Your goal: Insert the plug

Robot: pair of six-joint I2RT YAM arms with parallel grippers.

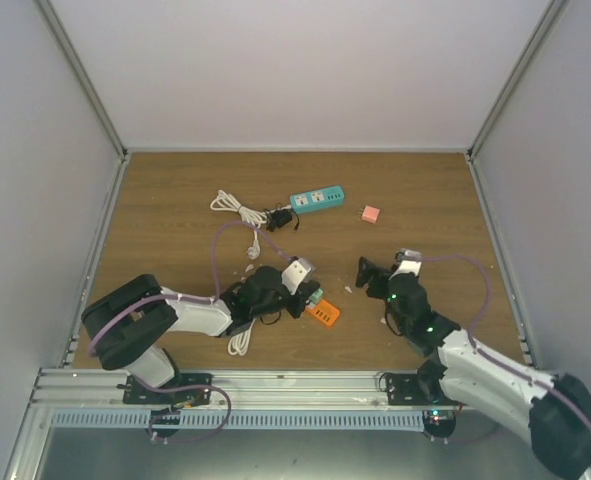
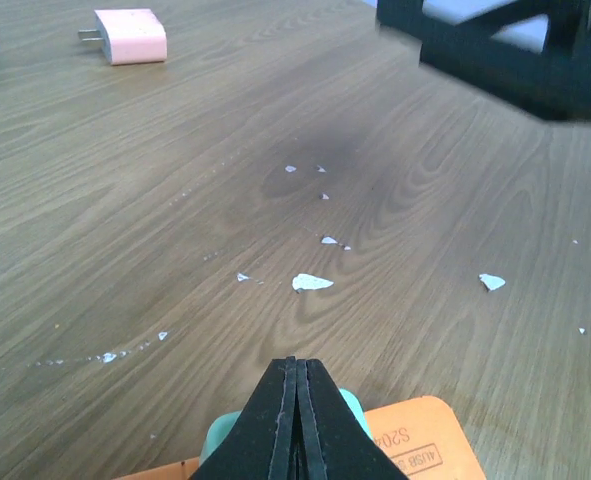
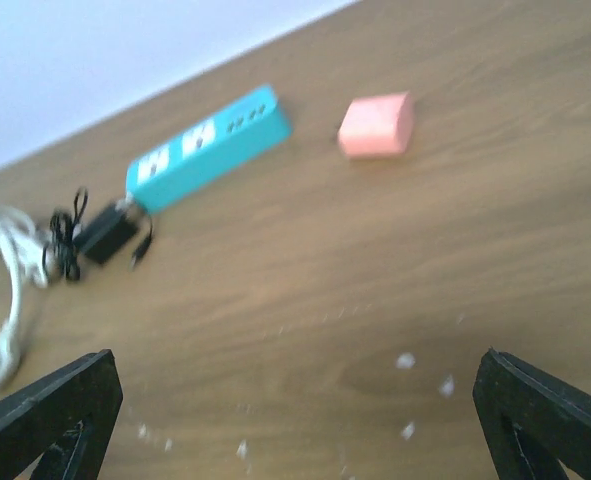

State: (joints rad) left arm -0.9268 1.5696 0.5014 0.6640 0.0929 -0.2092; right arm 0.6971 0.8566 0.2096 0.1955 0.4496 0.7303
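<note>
A: What is seen, left to right?
B: The left pincer [image 2: 296, 405] is closed fully on nothing, above a flat orange block [image 2: 425, 445]; the teal plastic power strip [image 3: 207, 148] and pink cube-shaped plug [image 3: 375, 125] lie near each other on the wooden surface [image 3: 305, 260]; the right pincer [image 3: 295, 420] is spread wide, empty.
A: How is the pickup best done?
B: The plug should be straddled squarely, prongs kept clear.

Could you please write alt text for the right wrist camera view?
The right gripper hangs open over a brown wooden table, facing a teal rectangular power strip, a pink boxy plug and a small black adapter.
</note>
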